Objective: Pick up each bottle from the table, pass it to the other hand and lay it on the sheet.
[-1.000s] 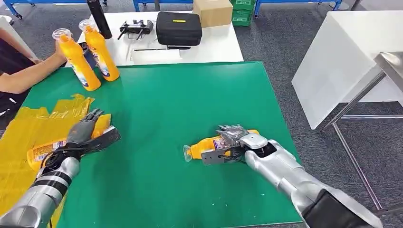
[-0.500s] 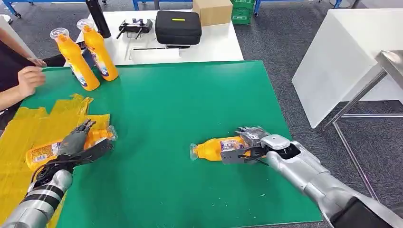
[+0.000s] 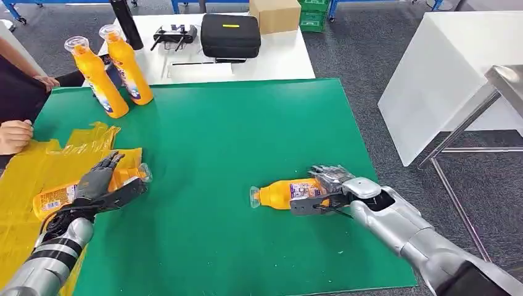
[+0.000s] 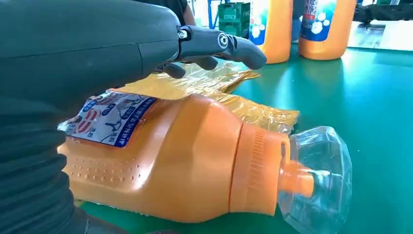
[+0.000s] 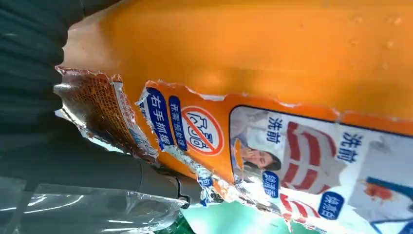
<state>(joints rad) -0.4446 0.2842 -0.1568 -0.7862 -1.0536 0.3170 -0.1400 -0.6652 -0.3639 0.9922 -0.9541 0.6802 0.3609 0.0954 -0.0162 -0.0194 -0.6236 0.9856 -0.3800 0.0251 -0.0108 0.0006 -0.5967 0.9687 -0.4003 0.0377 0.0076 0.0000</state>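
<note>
Under the right hand [image 3: 325,185], an orange bottle [image 3: 280,193] lying on the green mat [image 3: 247,142] is gripped, another bottle [image 3: 58,196] on the yellow sheet [image 3: 24,179] is left beneath the left hand [image 3: 98,182], fingers spread.

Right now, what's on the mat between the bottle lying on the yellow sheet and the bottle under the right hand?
Nothing: in the head view, bare green mat separates the sheet's bottle from the bottle under the right hand.

Green table [image 3: 234,142] carries yellow sheet [image 3: 24,179], 4 bottles [image 3: 126,61]
</note>
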